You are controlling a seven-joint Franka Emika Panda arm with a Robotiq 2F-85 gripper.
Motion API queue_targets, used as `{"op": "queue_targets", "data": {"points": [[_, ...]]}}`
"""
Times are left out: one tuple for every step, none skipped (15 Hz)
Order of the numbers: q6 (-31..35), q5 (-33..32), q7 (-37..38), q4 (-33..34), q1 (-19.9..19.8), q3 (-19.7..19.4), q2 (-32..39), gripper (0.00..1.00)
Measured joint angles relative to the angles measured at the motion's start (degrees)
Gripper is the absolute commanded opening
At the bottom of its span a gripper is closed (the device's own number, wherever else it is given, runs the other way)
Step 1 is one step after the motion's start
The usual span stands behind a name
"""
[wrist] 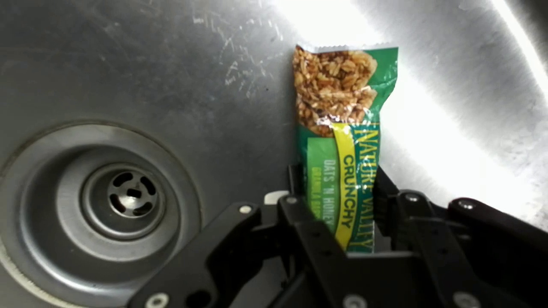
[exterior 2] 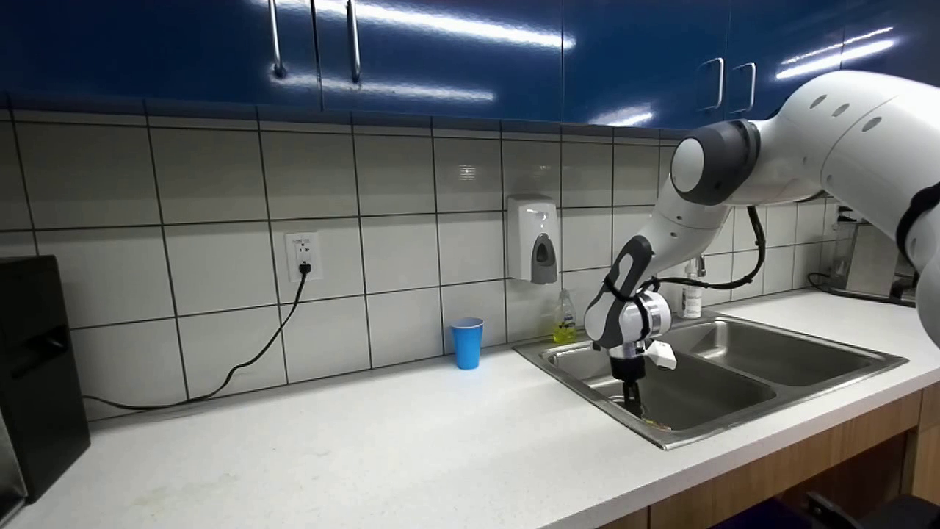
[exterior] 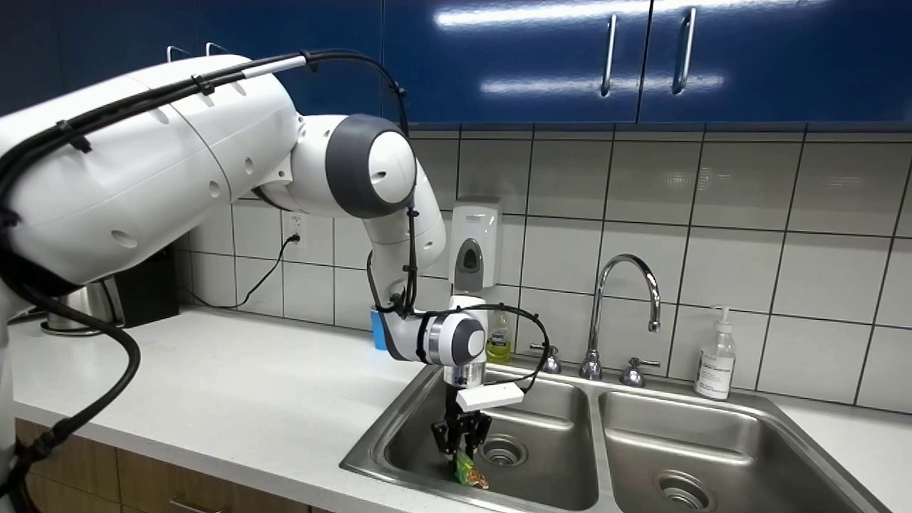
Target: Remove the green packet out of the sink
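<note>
1. The green packet looks like thin plastic film, crinkled and glossy.
2. The sink is brushed-looking metal, scuffed with pale scratches.
3. The faucet is polished, mirror-smooth metal.
4. The gripper looks mostly matt, with bright metal screw heads.
5. The robot arm has a smooth, softly glossy shell.
6. The upper cabinets are high-gloss, mirroring streaks of light.
7. The countertop looks smooth, with a low sheen.
8. The drawer fronts show wood grain.
</note>
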Motion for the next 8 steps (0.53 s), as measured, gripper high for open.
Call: {"op": "queue_targets", "data": {"points": [[-0.11, 0.00, 0.55, 0.01, 0.14, -0.22, -0.37, 0.14], [-0.28, 0.00, 0.98, 0.00, 0.26, -0.39, -0.79, 0.14], [-0.45, 0.00, 1.35, 0.00, 0.37, -0.54, -1.24, 0.14], [-0.59, 0.00, 1.66, 0.00, 0.45, -0.64, -1.71, 0.14], [-0.73, 0.00, 2.10, -0.03, 0.58, -0.82, -2.26, 0.14], [-0.87, 0.00, 2.51, -0.04, 0.73, -1.01, -2.80, 0.14], [-1.02, 0.00, 2.78, -0.08, 0.82, -1.12, -3.36, 0.14], [-1.18, 0.00, 3.02, -0.16, 0.85, -1.16, -3.95, 0.14]]}}
